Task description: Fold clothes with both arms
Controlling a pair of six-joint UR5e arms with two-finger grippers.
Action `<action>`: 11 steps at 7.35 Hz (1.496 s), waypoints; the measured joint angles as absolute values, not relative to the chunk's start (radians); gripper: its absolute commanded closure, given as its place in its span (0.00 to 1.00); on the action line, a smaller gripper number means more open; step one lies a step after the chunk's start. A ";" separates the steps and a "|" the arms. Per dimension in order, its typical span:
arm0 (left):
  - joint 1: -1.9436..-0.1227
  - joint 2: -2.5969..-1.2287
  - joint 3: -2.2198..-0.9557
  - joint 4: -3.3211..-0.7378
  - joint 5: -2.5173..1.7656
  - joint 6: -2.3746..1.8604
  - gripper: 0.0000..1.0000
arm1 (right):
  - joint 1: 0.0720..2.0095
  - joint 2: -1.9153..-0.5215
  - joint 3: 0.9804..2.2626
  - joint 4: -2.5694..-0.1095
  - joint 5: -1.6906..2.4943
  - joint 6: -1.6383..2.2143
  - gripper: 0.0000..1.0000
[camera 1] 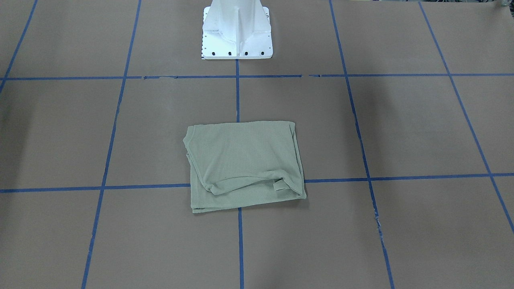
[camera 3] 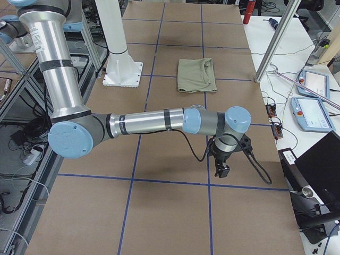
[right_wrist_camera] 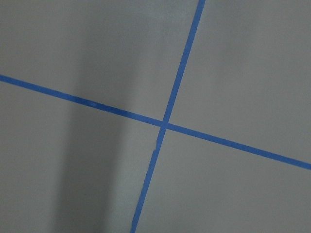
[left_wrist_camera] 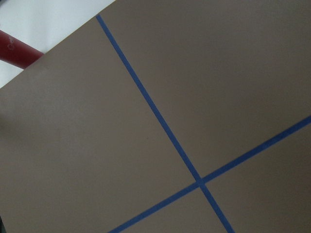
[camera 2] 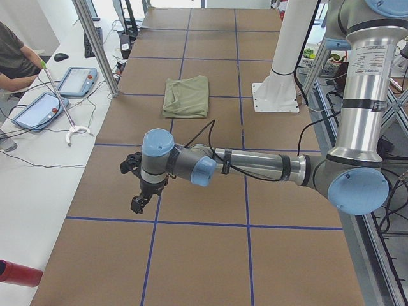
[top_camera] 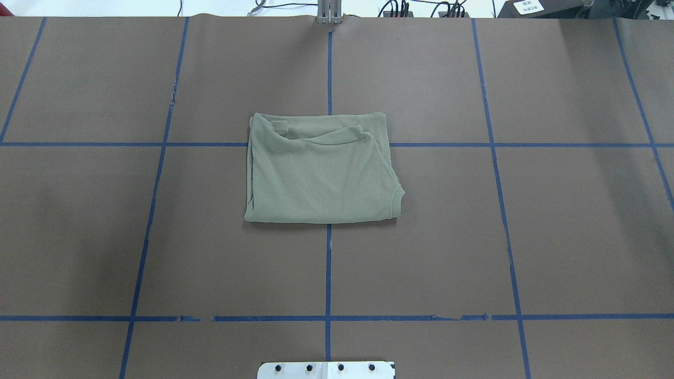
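Shirt [top_camera: 321, 173] — well apart from left pincer [camera 2: 138, 200]

The left gripper [camera 2: 138, 203] and the right gripper [camera 3: 222, 170] show only in the side views, too small to tell how their jaws stand. The front view's top edge cuts off the white pedestal [camera 1: 237, 36]. The folded shirt [top_camera: 321, 173] hides its own sleeves. A red cylinder [camera 2: 16, 273] and a seated person [camera 2: 14, 57] run off the left view's edge.
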State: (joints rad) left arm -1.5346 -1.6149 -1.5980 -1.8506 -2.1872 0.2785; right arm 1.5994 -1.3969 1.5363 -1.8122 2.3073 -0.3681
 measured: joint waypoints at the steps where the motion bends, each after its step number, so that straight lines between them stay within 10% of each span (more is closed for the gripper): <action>1: -1.537 -1.604 -1.588 -1.851 -2.181 0.259 0.00 | 1.602 -1.418 1.552 -1.810 2.312 -0.374 0.00; 11: -1.539 -1.588 -1.696 -1.523 -2.269 0.110 0.00 | 1.611 -1.548 1.591 -1.775 2.349 -0.245 0.00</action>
State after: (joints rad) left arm -1.5394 -1.5879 -1.6961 -1.5227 -2.2692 0.1102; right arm 1.6114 -1.5480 1.5914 -1.7749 2.3492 -0.2451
